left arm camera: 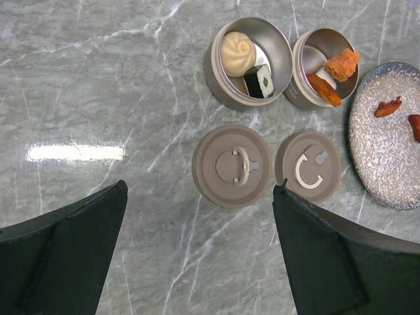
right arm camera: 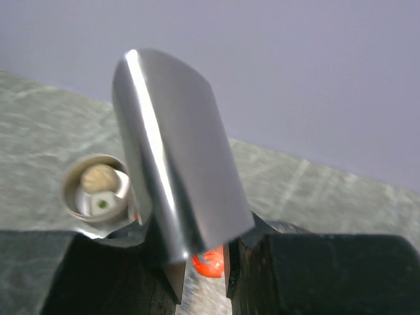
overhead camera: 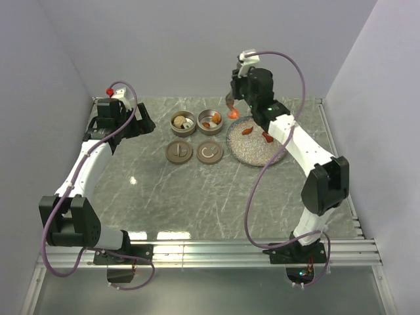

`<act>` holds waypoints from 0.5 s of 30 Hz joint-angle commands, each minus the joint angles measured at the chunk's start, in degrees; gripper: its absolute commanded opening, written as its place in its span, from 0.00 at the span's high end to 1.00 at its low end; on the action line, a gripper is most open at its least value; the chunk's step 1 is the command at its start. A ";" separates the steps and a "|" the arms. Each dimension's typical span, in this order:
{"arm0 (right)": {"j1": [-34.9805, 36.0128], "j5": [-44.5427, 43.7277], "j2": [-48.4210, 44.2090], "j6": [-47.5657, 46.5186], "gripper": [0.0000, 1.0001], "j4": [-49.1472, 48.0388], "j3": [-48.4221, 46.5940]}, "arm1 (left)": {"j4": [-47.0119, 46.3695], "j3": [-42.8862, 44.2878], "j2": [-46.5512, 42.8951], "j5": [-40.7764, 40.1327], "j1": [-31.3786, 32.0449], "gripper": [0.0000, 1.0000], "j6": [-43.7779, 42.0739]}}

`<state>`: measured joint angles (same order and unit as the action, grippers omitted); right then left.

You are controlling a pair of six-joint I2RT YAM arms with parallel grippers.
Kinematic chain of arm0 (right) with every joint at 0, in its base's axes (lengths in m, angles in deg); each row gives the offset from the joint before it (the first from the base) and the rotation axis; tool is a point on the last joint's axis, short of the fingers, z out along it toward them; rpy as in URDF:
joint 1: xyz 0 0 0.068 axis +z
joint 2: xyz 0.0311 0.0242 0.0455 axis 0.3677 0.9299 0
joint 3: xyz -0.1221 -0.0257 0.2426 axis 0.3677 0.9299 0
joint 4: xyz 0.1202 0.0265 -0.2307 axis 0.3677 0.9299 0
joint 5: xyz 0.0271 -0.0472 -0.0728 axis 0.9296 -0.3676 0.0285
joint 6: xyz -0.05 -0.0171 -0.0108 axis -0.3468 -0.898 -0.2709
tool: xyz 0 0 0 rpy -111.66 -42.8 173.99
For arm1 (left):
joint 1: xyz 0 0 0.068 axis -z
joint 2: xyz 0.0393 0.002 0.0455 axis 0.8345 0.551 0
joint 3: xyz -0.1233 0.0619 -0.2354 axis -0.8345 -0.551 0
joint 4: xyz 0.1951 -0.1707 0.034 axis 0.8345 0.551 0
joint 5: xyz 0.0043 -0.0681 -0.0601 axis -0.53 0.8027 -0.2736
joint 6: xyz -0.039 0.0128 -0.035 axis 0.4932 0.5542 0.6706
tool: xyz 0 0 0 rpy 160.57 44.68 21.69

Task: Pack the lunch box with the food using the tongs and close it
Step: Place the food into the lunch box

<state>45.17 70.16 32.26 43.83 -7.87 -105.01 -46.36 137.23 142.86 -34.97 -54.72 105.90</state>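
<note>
My right gripper (overhead camera: 249, 88) is shut on the grey metal tongs (right arm camera: 177, 190), which point down towards the far-left rim of the speckled plate (overhead camera: 257, 154). An orange-red bit (overhead camera: 232, 113) sits at the tongs' lower end and shows between my fingers (right arm camera: 211, 261). Two more orange bits (overhead camera: 248, 130) lie on the plate. The lunch box is two open round tins. The left tin (left arm camera: 216, 65) holds a beige bun (left arm camera: 237, 54) and a dark roll (left arm camera: 260, 81). The right tin (left arm camera: 303, 92) holds fried orange pieces (left arm camera: 342, 64). My left gripper (left arm camera: 200, 210) hangs open and holds nothing.
Two round lids (left arm camera: 231, 165) (left arm camera: 307, 167) lie flat just in front of the tins, handles up. The plate's edge (left arm camera: 380, 151) is right of them. Walls close the table at the back and both sides, and a metal rail runs along the near edge (overhead camera: 210, 252).
</note>
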 commanded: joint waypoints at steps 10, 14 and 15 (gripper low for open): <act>9.27 0.78 15.13 9.17 0.77 -6.14 -16.04 | -2.23 0.33 -0.86 1.56 -0.18 0.00 -0.57; 10.42 1.74 18.83 11.02 0.77 -6.84 -21.14 | -2.22 -0.20 -1.13 1.56 -0.09 0.01 -0.48; 10.59 1.75 19.53 11.29 0.77 -7.02 -21.85 | -2.22 -0.29 -1.13 1.56 -0.18 0.01 -0.40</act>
<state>55.46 71.71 51.75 52.48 -9.88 -121.60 -46.87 137.15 142.84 -34.07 -54.72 105.87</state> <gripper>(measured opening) 0.294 0.994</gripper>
